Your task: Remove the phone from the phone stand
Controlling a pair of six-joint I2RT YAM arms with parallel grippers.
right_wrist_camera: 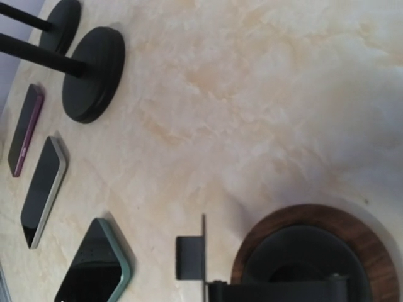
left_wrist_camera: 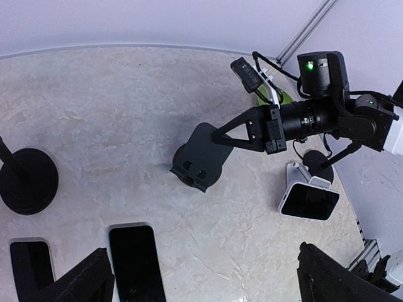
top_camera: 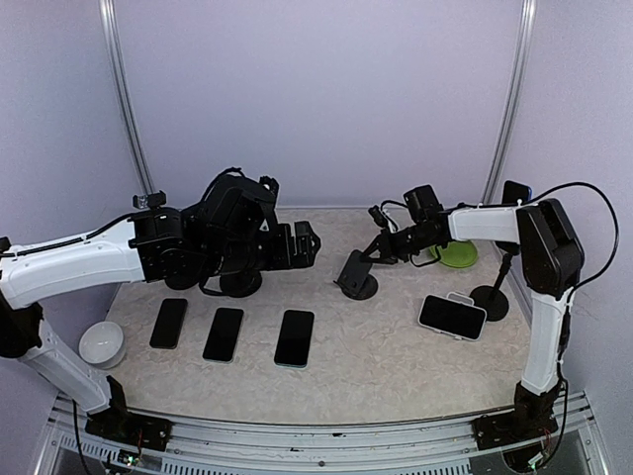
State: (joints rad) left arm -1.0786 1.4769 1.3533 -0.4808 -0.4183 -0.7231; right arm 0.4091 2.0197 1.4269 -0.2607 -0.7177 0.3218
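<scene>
Plainly, the first job is to settle which phone is meant. The black phone stand (left_wrist_camera: 200, 154) in the middle of the tabletop (top_camera: 376, 346) shows a bare, tilted plate with nothing on its lip. To its left, 3 dark phones (top_camera: 224, 333) lie flat in a row. The only handset not lying flat is the white-edged phone (left_wrist_camera: 310, 202), which looks propped on a small white holder (left_wrist_camera: 293, 175) well to the stand's right, beside a round black base (top_camera: 490, 302). The right pincer (left_wrist_camera: 220, 137) sits at the top edge of the black plate; I cannot tell from these views whether its fingers are pinched on that edge or only beside it. The left pincer (left_wrist_camera: 201, 251) hangs over the tabletop to the stand's left, its fingers spread wide with nothing between them. If the propped phone is the target, as I judge, the right arm is the nearer one. It should come off the plate without tipping the stand, line up over the phone's long edges and close squarely across the narrow width. It should then lift up and away rather than drag sideways, since the holder looks light and could come along.
</scene>
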